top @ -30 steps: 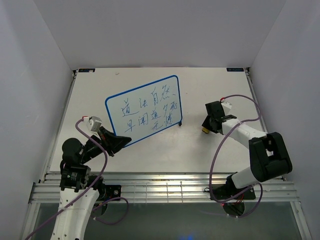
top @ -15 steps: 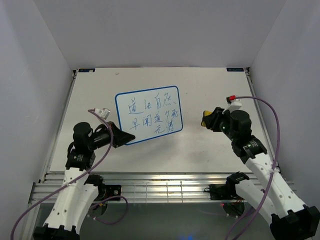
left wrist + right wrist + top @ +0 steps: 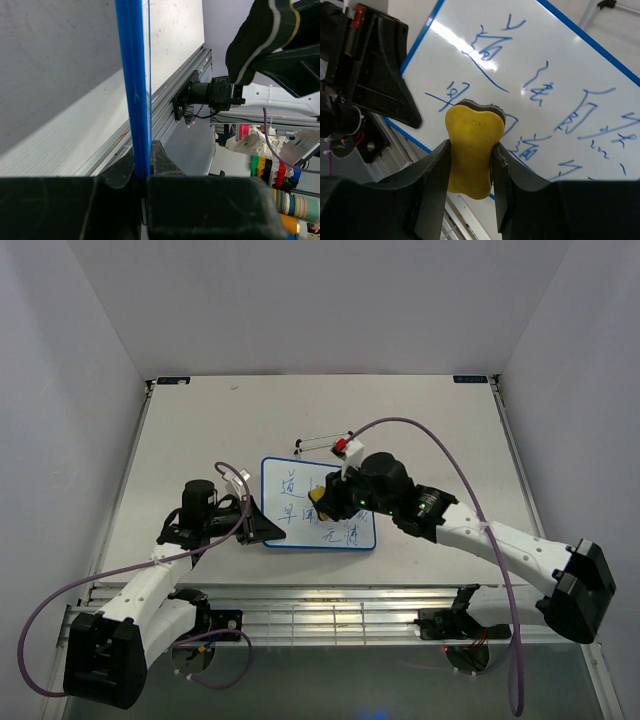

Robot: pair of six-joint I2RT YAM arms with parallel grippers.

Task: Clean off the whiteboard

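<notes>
The whiteboard (image 3: 290, 502), white with a thin blue frame and blue handwriting, is held tilted above the table at centre. My left gripper (image 3: 258, 527) is shut on its left blue edge (image 3: 135, 100). My right gripper (image 3: 327, 502) is shut on a yellow eraser block (image 3: 471, 150) with a dark felt face, held in front of the written board face (image 3: 560, 75). I cannot tell if the felt touches the board. The left gripper's black fingers (image 3: 380, 85) show at the board's edge in the right wrist view.
A thin silver stand piece (image 3: 322, 442) juts out behind the board. The grey tabletop (image 3: 440, 420) is walled by white panels on three sides. A ribbed aluminium rail (image 3: 330, 615) runs along the near edge. Purple cables loop from both arms.
The left gripper has carried the board rightward and nearer to the table's centre. The right arm has swung left with the eraser from the right side to the board's face.
</notes>
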